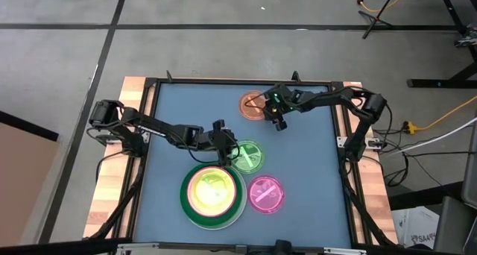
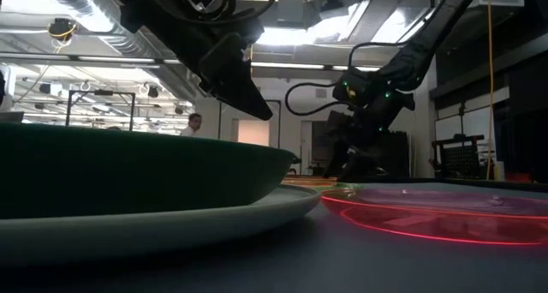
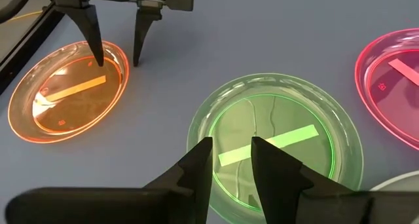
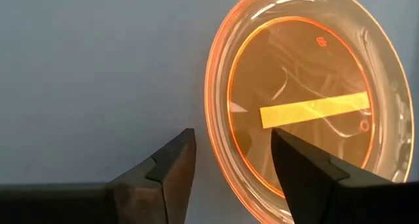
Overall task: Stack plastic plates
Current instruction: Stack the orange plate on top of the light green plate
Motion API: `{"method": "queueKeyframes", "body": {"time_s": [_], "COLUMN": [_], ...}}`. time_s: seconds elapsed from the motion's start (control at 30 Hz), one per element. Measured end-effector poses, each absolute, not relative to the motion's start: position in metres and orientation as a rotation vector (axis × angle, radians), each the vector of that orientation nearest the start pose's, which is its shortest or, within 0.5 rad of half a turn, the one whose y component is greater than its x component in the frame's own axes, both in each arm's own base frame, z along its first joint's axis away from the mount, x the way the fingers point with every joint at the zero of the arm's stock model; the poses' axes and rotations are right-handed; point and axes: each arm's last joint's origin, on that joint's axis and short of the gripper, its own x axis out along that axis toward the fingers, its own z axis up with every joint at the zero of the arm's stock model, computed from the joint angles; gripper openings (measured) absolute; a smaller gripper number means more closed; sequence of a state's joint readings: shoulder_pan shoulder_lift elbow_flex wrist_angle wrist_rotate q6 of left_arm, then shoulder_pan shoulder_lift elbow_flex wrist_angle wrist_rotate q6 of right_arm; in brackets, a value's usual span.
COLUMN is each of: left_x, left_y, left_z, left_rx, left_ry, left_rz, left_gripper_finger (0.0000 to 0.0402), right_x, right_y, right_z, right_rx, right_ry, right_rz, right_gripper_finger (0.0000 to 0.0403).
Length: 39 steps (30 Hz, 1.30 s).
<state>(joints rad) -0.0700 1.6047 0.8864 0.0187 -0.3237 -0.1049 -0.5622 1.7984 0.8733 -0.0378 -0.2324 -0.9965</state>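
Observation:
A small translucent orange plate [image 1: 253, 104] lies flat at the far middle of the table. My right gripper [image 4: 229, 145] is open and points down, one finger inside the plate's rim [image 4: 216, 119] and one outside it, as the left wrist view [image 3: 116, 57] also shows. A small translucent green plate [image 1: 247, 156] lies flat at the middle. My left gripper [image 3: 232, 152] is open above its left edge and well above the table in the low view [image 2: 253, 100]. A small pink plate [image 1: 265, 194] lies near the front. A stack [image 1: 212, 195] has white at the bottom, then dark green, pink and cream.
The stack's white plate [image 2: 171, 224] and dark green plate [image 2: 128, 173] fill the low view's near left. The table has a raised black frame [image 1: 149, 136] with wooden side strips. Bare blue table lies at the far left and at the right.

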Motion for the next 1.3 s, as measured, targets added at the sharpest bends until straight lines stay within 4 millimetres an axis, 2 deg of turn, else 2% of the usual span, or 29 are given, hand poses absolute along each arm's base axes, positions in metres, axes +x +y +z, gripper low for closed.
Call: {"method": "queueKeyframes", "body": {"time_s": [0.17, 0.7, 1.3], "left_x": [0.3257, 0.3257, 0.3257], "left_y": [-0.0136, -0.0137, -0.0144], "left_z": [0.1901, 0.1901, 0.1901], "left_rx": [0.037, 0.005, -0.003], "left_ry": [0.672, 0.667, 0.666], "left_rz": [0.279, 0.290, 0.291], "left_gripper_finger": [0.0098, 0.0098, 0.0098], "right_x": [0.2807, 0.2802, 0.2799], "right_y": [-0.1720, -0.1717, -0.1708], "right_z": [0.1215, 0.1196, 0.1206], "right_rx": [-0.512, -0.514, -0.501], "right_ry": [0.944, 0.960, 0.939], "right_rz": [0.145, 0.142, 0.167], "right_gripper_finger": [0.0169, 0.0009, 0.0001]}}
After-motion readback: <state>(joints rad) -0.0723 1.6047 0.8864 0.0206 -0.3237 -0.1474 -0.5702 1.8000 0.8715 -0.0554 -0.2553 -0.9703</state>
